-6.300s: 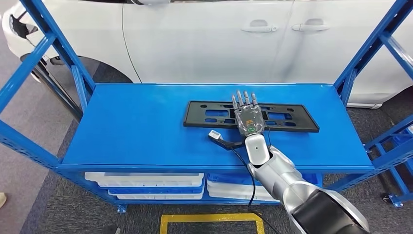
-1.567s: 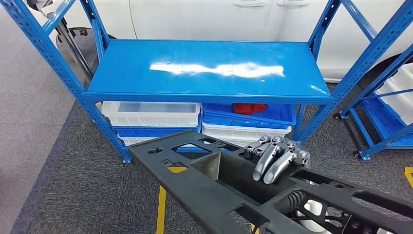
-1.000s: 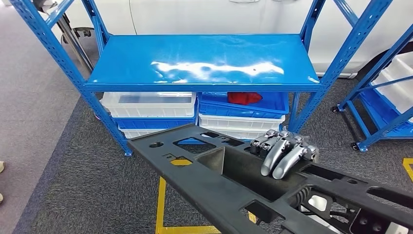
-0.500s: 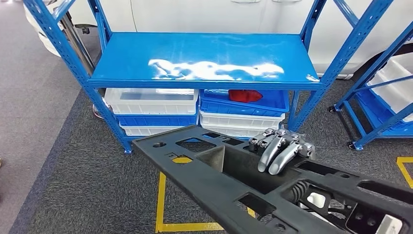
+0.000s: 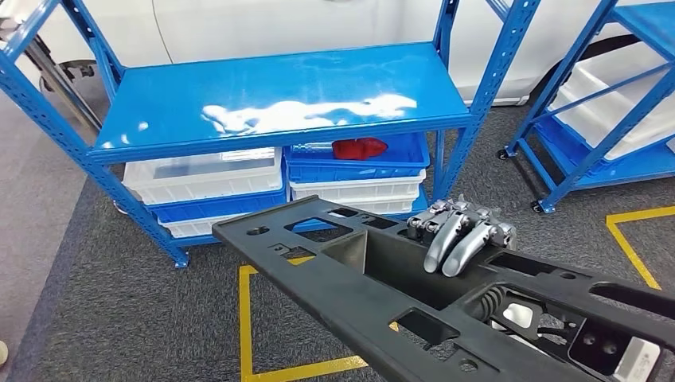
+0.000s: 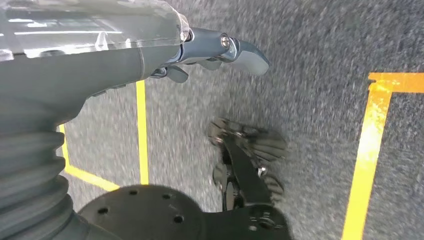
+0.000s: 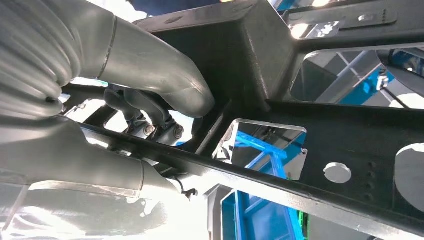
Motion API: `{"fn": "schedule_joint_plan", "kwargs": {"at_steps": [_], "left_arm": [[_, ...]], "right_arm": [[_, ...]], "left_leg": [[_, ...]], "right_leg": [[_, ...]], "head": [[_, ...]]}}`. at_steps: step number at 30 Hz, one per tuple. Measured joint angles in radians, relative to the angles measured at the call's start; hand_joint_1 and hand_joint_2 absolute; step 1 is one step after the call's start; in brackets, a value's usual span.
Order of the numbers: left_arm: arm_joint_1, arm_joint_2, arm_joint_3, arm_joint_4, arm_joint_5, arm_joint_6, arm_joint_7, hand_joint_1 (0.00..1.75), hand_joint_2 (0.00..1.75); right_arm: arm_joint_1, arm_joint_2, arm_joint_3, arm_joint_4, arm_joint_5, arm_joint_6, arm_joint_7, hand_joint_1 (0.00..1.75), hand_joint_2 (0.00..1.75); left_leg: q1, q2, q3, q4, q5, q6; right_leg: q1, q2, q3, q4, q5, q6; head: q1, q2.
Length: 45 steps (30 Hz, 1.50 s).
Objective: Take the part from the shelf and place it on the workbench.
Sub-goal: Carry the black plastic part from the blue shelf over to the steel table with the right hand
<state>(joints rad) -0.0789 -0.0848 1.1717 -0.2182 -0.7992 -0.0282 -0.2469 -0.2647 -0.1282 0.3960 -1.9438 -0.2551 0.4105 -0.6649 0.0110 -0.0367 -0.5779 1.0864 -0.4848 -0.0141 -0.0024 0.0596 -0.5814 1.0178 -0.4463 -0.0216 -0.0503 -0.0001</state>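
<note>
Head view cuts the part [image 5: 374,294] off at the lower and right edges, so its full length cannot be made out; the right arm beneath it is hidden except for glimpses through the cut-outs. The right hand [image 5: 462,235] grips the part, its silver fingers [image 5: 446,243] hooked over the far rim of a boxed recess near the middle. It is a long, flat, matte black moulded frame with rectangular and round openings, held in the air in front of the robot, clear of the blue shelf [image 5: 271,95], above grey carpet and yellow floor tape [image 5: 243,318]. In the right wrist view the thick grey thumb [image 7: 165,82] presses against the part's underside, beside the darker fingers.

Left wrist view is blurred; the left hand [image 6: 210,52] hangs over the carpet holding nothing, but whether its fingers are spread or curled cannot be told.

Under the shelf sit white and blue bins [image 5: 358,171], one holding something red [image 5: 358,148].
</note>
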Motion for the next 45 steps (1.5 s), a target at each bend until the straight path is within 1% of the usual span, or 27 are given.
{"fn": "schedule_joint_plan", "kwargs": {"at_steps": [2,4,6,8,10,11,12,14,16,17,19,20,22,23,25,26,27,29,31,33,35,37,39,41,42,43,45], "left_arm": [[0.0,0.008,-0.001,0.0,-0.015,0.019,-0.008,0.0,1.75],[-0.001,0.014,-0.002,0.0,-0.025,0.033,-0.027,0.0,1.75],[-0.003,0.018,-0.003,0.0,-0.029,0.043,-0.05,0.0,1.75],[-0.003,0.022,-0.004,0.0,-0.035,0.046,-0.071,0.0,1.75],[-0.002,0.027,-0.006,0.0,-0.044,0.045,-0.09,0.0,1.75],[-0.001,0.029,-0.007,0.0,-0.047,0.043,-0.1,0.0,1.75],[-0.002,0.031,-0.009,0.0,-0.05,0.04,-0.11,0.0,1.75],[-0.004,0.032,-0.01,0.0,-0.055,0.033,-0.127,0.0,1.75],[-0.007,0.033,-0.014,0.0,-0.059,0.029,-0.138,0.0,1.75],[-0.008,0.033,-0.015,0.0,-0.06,0.028,-0.141,0.0,1.75],[-0.01,0.033,-0.019,0.0,-0.063,0.024,-0.142,0.0,1.75],[-0.011,0.033,-0.021,0.0,-0.065,0.02,-0.141,0.0,1.75],[-0.012,0.032,-0.026,0.0,-0.071,0.008,-0.138,0.0,1.75],[-0.011,0.032,-0.028,0.0,-0.073,0.002,-0.136,0.0,1.75],[-0.006,0.032,-0.031,0.0,-0.076,-0.007,-0.13,0.0,1.75],[-0.004,0.032,-0.031,0.0,-0.076,-0.01,-0.126,0.0,1.75],[-0.002,0.032,-0.032,0.0,-0.076,-0.012,-0.121,0.0,1.75],[-0.002,0.032,-0.032,0.0,-0.078,-0.013,-0.111,0.0,1.75],[-0.001,0.032,-0.033,0.0,-0.083,-0.012,-0.102,0.0,1.75],[0.0,0.031,-0.034,0.0,-0.092,-0.01,-0.094,0.0,1.75],[-0.001,0.029,-0.037,0.0,-0.099,-0.01,-0.089,0.0,1.75],[-0.003,0.026,-0.041,0.0,-0.101,-0.011,-0.087,0.0,1.75],[-0.001,0.025,-0.043,0.0,-0.103,-0.007,-0.08,0.0,1.75],[0.002,0.025,-0.044,0.0,-0.106,0.0,-0.067,0.0,1.75],[0.003,0.024,-0.045,0.0,-0.108,0.004,-0.061,0.0,1.75],[0.002,0.022,-0.045,0.0,-0.108,0.007,-0.055,0.0,1.75],[0.002,0.017,-0.046,0.0,-0.105,0.011,-0.047,0.0,1.75]], "right_arm": [[0.002,0.0,-0.003,-0.004,0.001,-0.004,0.0,1.75,1.75],[0.008,0.0,-0.011,-0.013,0.001,-0.007,0.0,1.75,1.75],[0.014,0.0,-0.023,-0.026,0.001,-0.006,0.0,1.75,1.75],[0.02,0.0,-0.033,-0.034,0.001,-0.004,0.0,1.75,1.75],[0.028,0.0,-0.041,-0.036,0.001,-0.004,0.0,1.75,1.75],[0.032,-0.001,-0.045,-0.037,0.0,-0.005,0.0,1.75,1.75],[0.034,-0.002,-0.049,-0.039,0.0,-0.007,0.0,1.75,1.75],[0.036,-0.004,-0.054,-0.046,-0.002,-0.011,0.0,1.75,1.75],[0.035,-0.006,-0.056,-0.057,-0.001,-0.021,0.0,1.75,1.75],[0.035,-0.007,-0.057,-0.063,0.0,-0.029,0.0,1.75,1.75],[0.035,-0.009,-0.057,-0.073,0.008,-0.05,0.0,1.75,1.75],[0.037,-0.01,-0.057,-0.079,0.014,-0.061,0.0,1.75,1.75],[0.038,-0.011,-0.056,-0.09,0.026,-0.083,0.0,1.75,1.75],[0.04,-0.012,-0.056,-0.093,0.032,-0.092,0.0,1.75,1.75],[0.048,-0.014,-0.054,-0.098,0.047,-0.109,0.0,1.75,1.75],[0.054,-0.016,-0.053,-0.1,0.055,-0.115,0.0,1.75,1.75],[0.061,-0.017,-0.052,-0.104,0.061,-0.12,0.0,1.75,1.75],[0.07,-0.019,-0.049,-0.11,0.067,-0.124,0.0,1.75,1.75],[0.072,-0.019,-0.046,-0.115,0.072,-0.122,0.0,1.75,1.75],[0.076,-0.019,-0.041,-0.119,0.079,-0.121,0.0,1.75,1.75],[0.082,-0.019,-0.037,-0.12,0.081,-0.121,0.0,1.75,1.75],[0.085,-0.019,-0.034,-0.121,0.076,-0.119,0.0,1.75,1.75],[0.087,-0.019,-0.032,-0.121,0.069,-0.116,0.0,1.75,1.75],[0.093,-0.019,-0.03,-0.117,0.064,-0.116,0.0,1.75,1.75],[0.099,-0.019,-0.029,-0.115,0.061,-0.116,0.0,1.75,1.75],[0.106,-0.019,-0.028,-0.114,0.06,-0.114,0.0,1.75,1.75],[0.118,-0.019,-0.023,-0.112,0.057,-0.107,0.0,1.75,1.75]], "left_leg": [[0.0,-0.026,0.027,-0.065,0.012,0.006],[0.001,-0.012,0.027,-0.073,0.015,0.012],[0.005,0.008,0.028,-0.082,0.021,0.024],[0.006,0.031,0.029,-0.086,0.024,0.033],[0.003,0.055,0.027,-0.085,0.024,0.035],[0.002,0.067,0.026,-0.084,0.023,0.035],[0.002,0.078,0.025,-0.082,0.022,0.035],[0.001,0.098,0.026,-0.079,0.02,0.031],[-0.004,0.114,0.028,-0.078,0.016,0.023],[-0.006,0.121,0.03,-0.078,0.015,0.018],[-0.007,0.135,0.033,-0.081,0.015,0.008],[-0.006,0.13,0.033,-0.078,0.011,0.002],[-0.002,0.094,0.015,-0.03,-0.027,-0.007],[0.0,0.071,-0.008,0.026,-0.06,-0.009],[0.001,0.05,-0.069,0.163,-0.123,-0.01],[0.001,0.047,-0.088,0.204,-0.132,-0.011],[0.001,0.046,-0.09,0.207,-0.12,-0.011],[0.003,0.03,-0.04,0.099,-0.048,-0.007],[0.008,-0.023,0.015,-0.026,0.001,-0.003],[0.008,-0.051,0.03,-0.066,0.003,0.002],[0.008,-0.028,0.032,-0.074,0.008,0.012],[0.011,-0.001,0.035,-0.083,0.015,0.026],[0.008,0.027,0.036,-0.086,0.017,0.034],[0.004,0.057,0.035,-0.086,0.015,0.036],[0.003,0.07,0.035,-0.086,0.014,0.036],[0.003,0.082,0.035,-0.085,0.013,0.035],[0.001,0.102,0.039,-0.084,0.01,0.031]], "right_leg": [[-0.001,0.019,-0.011,0.004,0.005,0.012],[-0.003,0.033,-0.02,0.003,0.011,0.025],[-0.001,0.01,-0.033,0.026,-0.006,0.036],[-0.001,-0.033,-0.079,0.127,-0.064,0.043],[-0.007,-0.048,-0.138,0.255,-0.118,0.049],[-0.009,-0.05,-0.15,0.283,-0.122,0.051],[-0.011,-0.053,-0.141,0.27,-0.106,0.052],[-0.01,-0.079,-0.069,0.139,-0.047,0.048],[-0.003,-0.11,-0.009,0.026,-0.012,0.038],[0.001,-0.116,0.0,0.004,-0.009,0.032],[0.003,-0.098,-0.004,0.0,-0.005,0.021],[0.0,-0.089,-0.005,-0.003,-0.002,0.015],[-0.005,-0.072,-0.004,-0.011,0.006,0.003],[-0.005,-0.064,-0.004,-0.012,0.008,-0.001],[-0.004,-0.042,-0.007,-0.011,0.01,-0.005],[-0.003,-0.03,-0.008,-0.011,0.01,-0.005],[-0.003,-0.017,-0.008,-0.01,0.01,-0.005],[-0.003,0.009,-0.007,-0.005,0.01,-0.003],[-0.003,0.034,-0.014,0.004,0.009,0.006],[-0.006,0.057,-0.026,0.007,0.014,0.02],[-0.009,0.072,-0.033,0.004,0.02,0.034],[-0.006,0.029,-0.052,0.041,-0.004,0.044],[-0.006,-0.032,-0.107,0.157,-0.066,0.052],[-0.01,-0.05,-0.164,0.275,-0.109,0.058],[-0.012,-0.053,-0.168,0.288,-0.104,0.059],[-0.013,-0.058,-0.151,0.26,-0.083,0.059],[-0.009,-0.088,-0.073,0.116,-0.026,0.051]], "head": [[0.0,0.0],[0.0,0.0],[0.0,0.0],[0.0,0.0],[0.0,0.0],[0.0,0.0],[0.0,0.0],[0.0,0.0],[0.0,0.0],[0.0,0.0],[0.0,0.0],[0.0,0.0],[0.0,0.0],[0.0,0.0],[0.0,0.0],[0.0,0.0],[0.0,0.0],[0.0,0.0],[0.0,0.0],[0.0,0.0],[0.0,0.0],[0.0,0.0],[0.0,0.0],[0.0,0.0],[0.0,0.0],[0.0,0.0],[0.0,0.0]]}}
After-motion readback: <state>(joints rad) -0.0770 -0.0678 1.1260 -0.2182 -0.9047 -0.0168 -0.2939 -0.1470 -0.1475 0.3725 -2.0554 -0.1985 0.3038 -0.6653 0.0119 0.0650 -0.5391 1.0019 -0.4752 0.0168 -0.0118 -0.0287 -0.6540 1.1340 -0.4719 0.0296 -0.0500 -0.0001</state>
